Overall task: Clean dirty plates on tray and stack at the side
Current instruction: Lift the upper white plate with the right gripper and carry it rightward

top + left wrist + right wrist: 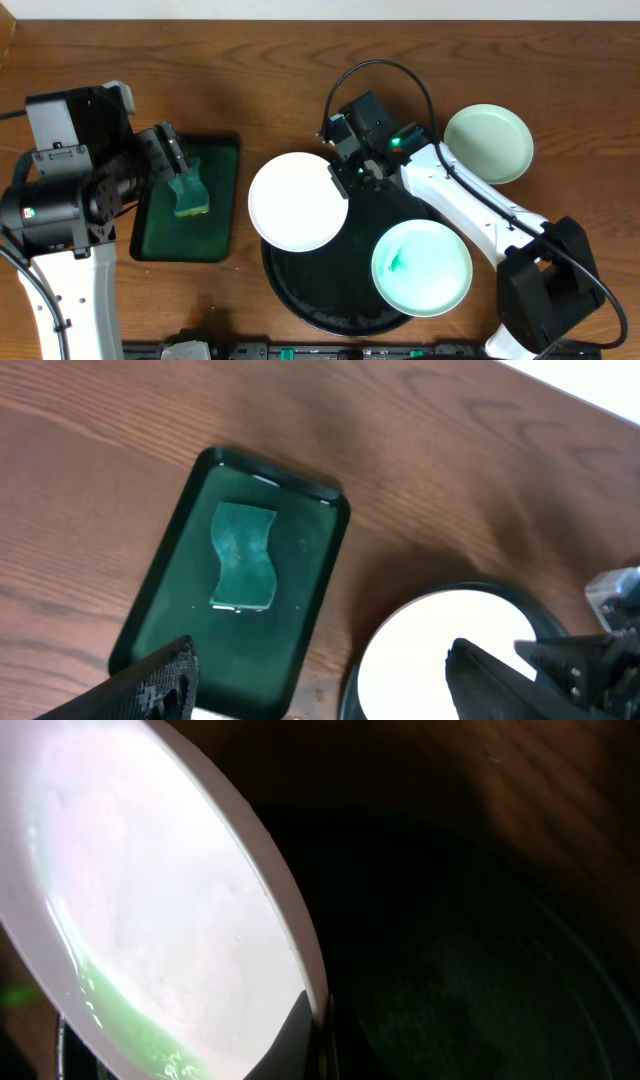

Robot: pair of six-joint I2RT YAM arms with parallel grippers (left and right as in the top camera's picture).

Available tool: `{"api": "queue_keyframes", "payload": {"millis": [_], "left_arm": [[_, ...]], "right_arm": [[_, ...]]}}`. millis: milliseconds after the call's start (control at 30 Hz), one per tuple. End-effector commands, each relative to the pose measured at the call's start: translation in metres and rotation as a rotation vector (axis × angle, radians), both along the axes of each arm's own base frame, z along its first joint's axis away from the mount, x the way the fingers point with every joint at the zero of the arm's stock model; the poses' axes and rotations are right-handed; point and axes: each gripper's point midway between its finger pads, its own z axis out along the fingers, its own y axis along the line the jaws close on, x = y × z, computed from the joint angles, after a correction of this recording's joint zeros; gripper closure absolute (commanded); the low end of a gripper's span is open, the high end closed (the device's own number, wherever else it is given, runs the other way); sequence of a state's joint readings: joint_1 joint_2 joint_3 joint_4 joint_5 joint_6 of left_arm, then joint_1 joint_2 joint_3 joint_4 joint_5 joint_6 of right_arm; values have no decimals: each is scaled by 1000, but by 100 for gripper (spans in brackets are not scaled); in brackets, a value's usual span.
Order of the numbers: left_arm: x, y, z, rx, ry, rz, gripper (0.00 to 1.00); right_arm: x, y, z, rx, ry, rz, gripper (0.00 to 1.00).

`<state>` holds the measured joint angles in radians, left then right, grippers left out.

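White plate, pinched only at its rim by the right gripper, jutted over the rim of the black tray and might tip loose; left gripper spread above the sponge.

A brown wooden table carries a rectangular dark-green tray below and ahead of the left gripper jaws, a round black tray beneath the right gripper jaws, and a white plate off to their right.
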<state>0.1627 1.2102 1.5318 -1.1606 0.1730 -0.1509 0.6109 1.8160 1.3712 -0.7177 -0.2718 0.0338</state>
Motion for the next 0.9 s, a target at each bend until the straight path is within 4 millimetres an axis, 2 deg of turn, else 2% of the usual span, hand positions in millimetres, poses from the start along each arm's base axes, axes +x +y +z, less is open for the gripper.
{"api": "queue_keyframes", "payload": {"millis": [0,233,433,533,600,867], "left_arm": [[3,10,-6,30,29,19,19],[8,22,-14,27,59,73,18],[8,67,-15,120,65,277,18],[1,90,-20,136,93,414,18],[-3,99,-25,123,117,465,18],[-9,108,-35,102,164,519,18]], "right_arm": [[6,13,28,38,-56,-7,99],[26,12,67,18,-140,-61,99],[32,11,88,19,-158,-99,99],[34,8,88,6,-160,-121,99],[36,5,84,-9,-153,-146,99],[42,11,58,-69,-76,-145,99]]}}
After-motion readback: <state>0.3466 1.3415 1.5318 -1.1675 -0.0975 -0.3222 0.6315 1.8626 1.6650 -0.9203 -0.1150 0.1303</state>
